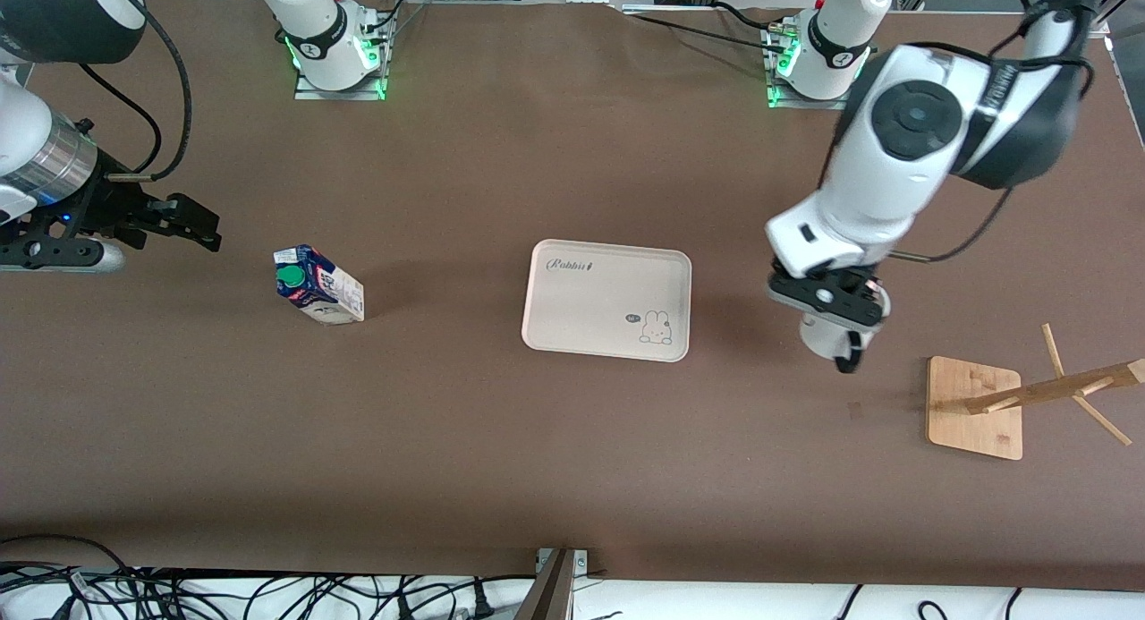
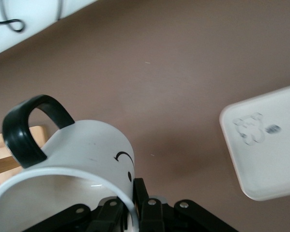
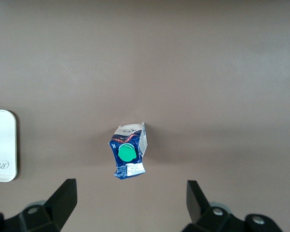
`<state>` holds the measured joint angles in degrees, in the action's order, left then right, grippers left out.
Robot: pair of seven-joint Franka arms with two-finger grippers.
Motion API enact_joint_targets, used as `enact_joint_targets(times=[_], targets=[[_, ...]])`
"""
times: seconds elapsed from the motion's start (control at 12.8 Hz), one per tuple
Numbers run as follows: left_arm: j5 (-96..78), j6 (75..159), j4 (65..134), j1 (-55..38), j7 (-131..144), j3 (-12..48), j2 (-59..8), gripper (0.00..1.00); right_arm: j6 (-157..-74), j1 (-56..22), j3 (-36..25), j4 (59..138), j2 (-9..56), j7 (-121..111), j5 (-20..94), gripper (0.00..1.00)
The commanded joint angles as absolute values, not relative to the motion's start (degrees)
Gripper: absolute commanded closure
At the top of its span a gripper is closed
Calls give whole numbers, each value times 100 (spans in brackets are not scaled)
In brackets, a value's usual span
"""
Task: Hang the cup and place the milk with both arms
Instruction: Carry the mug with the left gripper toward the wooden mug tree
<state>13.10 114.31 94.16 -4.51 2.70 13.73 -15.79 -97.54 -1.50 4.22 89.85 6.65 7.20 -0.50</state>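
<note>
The left gripper (image 1: 839, 334) is up over bare table between the tray (image 1: 608, 300) and the wooden rack (image 1: 977, 408), and it is clenched on the cup (image 2: 82, 159): in the left wrist view the black fingers (image 2: 149, 215) pinch the white rim, one inside the bowl and one outside. The mug is upright, mouth up, black loop handle (image 2: 31, 128) out at about ten o'clock from the grip, part of the black smiley face showing on its wall. In the front view the cup hangs at six o'clock under that wrist, mostly masked by the hand. The rack stands at the left arm's end of the table, at roughly four o'clock from the left gripper, square base flat, pegged post leaning away toward the table's edge. The pale tray with its rabbit print sits mid-table, at nine o'clock from the held cup. Further along at nine o'clock from the tray, well apart from it, stands the milk (image 1: 318, 284), upright on the brown table (image 1: 572, 477), green cap facing up, untouched. The right gripper (image 1: 192, 222) waits in the air at about ten o'clock from the carton, toward the right arm's end, jaws spread wide and released; the right wrist view shows both fingertips (image 3: 62, 198) apart with the carton framed between them, far below.
</note>
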Motion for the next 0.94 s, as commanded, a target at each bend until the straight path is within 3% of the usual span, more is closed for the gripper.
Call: enact_joint_targets(times=[0.0, 0.39, 0.86], targets=[[890, 11602, 9029, -161, 449, 1090, -1652, 100, -9712, -105, 483, 8886, 677, 835, -114, 0], [-701, 11593, 8657, 1123, -34, 1107, -1731, 100, -9712, -105, 483, 8886, 677, 835, -105, 0], [-1257, 11558, 8640, 1415, -79, 1107, -1854, 100, -9721, -105, 501, 8868, 659, 844, -70, 0]])
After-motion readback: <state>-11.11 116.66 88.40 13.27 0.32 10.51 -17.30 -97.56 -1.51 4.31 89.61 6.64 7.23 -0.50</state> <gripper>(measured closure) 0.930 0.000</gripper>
